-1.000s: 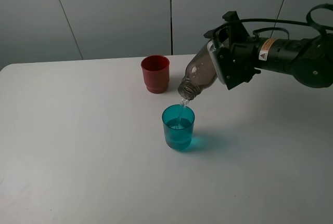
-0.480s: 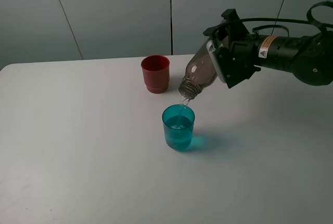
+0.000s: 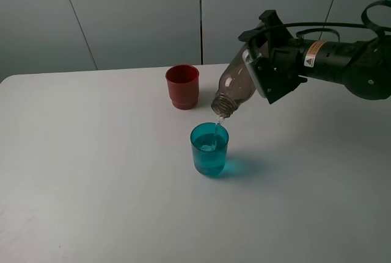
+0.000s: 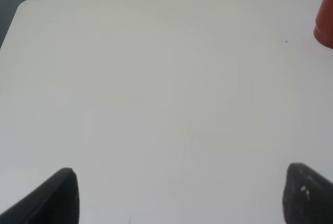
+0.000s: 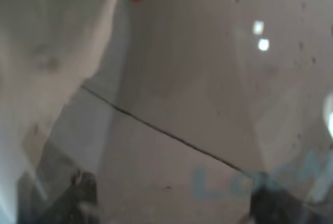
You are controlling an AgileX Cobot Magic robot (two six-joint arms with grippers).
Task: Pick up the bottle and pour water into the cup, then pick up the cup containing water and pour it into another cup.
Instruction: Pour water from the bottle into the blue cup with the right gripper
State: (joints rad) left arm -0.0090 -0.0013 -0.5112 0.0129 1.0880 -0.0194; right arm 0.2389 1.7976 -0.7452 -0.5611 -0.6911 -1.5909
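Bottle (image 3: 235, 86) raised slightly, matte white table (image 3: 91, 171), grey panelled wall (image 3: 134, 13) behind

**Mostly plastic, mostly smooth**

The bottle (image 3: 235, 89) is smoky translucent plastic, smooth, with a faint shine. The teal cup (image 3: 209, 150) is see-through tinted plastic and glossy. The red cup (image 3: 182, 86) is opaque plastic and duller. The table (image 3: 91, 171) is smooth, matt white. The right gripper (image 3: 261, 74) looks like matt black plastic. The wall panels (image 3: 134, 19) are matt grey.
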